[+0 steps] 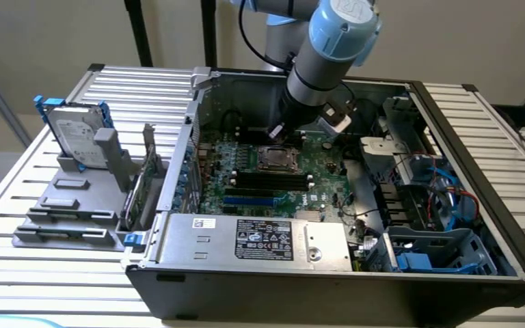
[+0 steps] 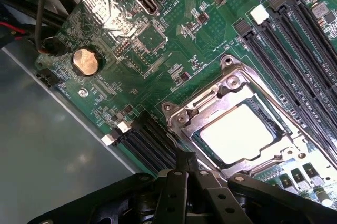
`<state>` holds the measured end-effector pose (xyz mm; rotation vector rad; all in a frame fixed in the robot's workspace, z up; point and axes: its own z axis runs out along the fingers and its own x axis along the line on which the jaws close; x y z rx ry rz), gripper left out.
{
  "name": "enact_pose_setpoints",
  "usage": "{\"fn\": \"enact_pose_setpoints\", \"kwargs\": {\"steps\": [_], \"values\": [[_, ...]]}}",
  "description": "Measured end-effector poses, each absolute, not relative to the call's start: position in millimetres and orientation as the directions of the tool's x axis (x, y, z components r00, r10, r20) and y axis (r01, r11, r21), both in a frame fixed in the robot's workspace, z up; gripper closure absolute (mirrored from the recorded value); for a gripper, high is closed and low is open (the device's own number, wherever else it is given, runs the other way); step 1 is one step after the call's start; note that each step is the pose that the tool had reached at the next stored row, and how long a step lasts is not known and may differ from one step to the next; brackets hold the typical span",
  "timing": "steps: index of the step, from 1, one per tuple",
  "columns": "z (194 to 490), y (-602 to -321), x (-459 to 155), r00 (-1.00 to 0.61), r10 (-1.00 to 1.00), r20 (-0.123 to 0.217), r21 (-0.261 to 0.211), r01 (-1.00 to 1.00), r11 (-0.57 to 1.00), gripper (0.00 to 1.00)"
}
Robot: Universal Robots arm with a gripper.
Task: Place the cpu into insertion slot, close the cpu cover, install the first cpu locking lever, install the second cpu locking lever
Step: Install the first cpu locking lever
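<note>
- Nearest, in the exterior view: slatted metal table (image 1: 44, 287), carrying an open computer case (image 1: 335, 301) laid on its side.
- Power supply (image 1: 253, 240): grey box with a label, along the case's near wall.
- Blue drive cage (image 1: 436, 253): near corner of the case, toward the exterior view's right.
- Grey fixture (image 1: 71, 205): on the table outside the case, toward the exterior view's left; a hard drive (image 1: 76, 137) stands upright in it.
- Green motherboard (image 1: 322, 178): on the case floor behind the power supply, with long black memory slots (image 1: 272, 181) across its near part.
- Insertion slot (image 1: 276, 158): just beyond the memory slots, about mid-board.
- Cpu (image 2: 238, 133): seated flat in the slot, pale face up.
- Cpu cover (image 2: 210, 103): silvery frame lying down over the slot, the cpu showing through its window.
- Claw (image 2: 184, 163): closed, black fingers pressed together, nothing visibly held; the tip sits just beside the cover's edge, next to a bank of memory slots (image 2: 152, 142). Contact with the frame cannot be told.
- Claw (image 1: 279, 131), exterior view: low over the far side of the slot.
- Coin battery (image 2: 85, 61): on the board, well apart from the slot.
- Arm (image 1: 322, 61): grey and light blue, coming down into the case from the far side.
</note>
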<state>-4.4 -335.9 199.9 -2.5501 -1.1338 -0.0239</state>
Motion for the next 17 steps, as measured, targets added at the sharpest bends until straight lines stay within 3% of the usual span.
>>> {"fn": "enact_pose_setpoints", "kwargs": {"steps": [17], "values": [[199.7,-334.2,-14.3,0.674,0.722,0.155,-0.307,0.727,-0.614,0.89]]}}
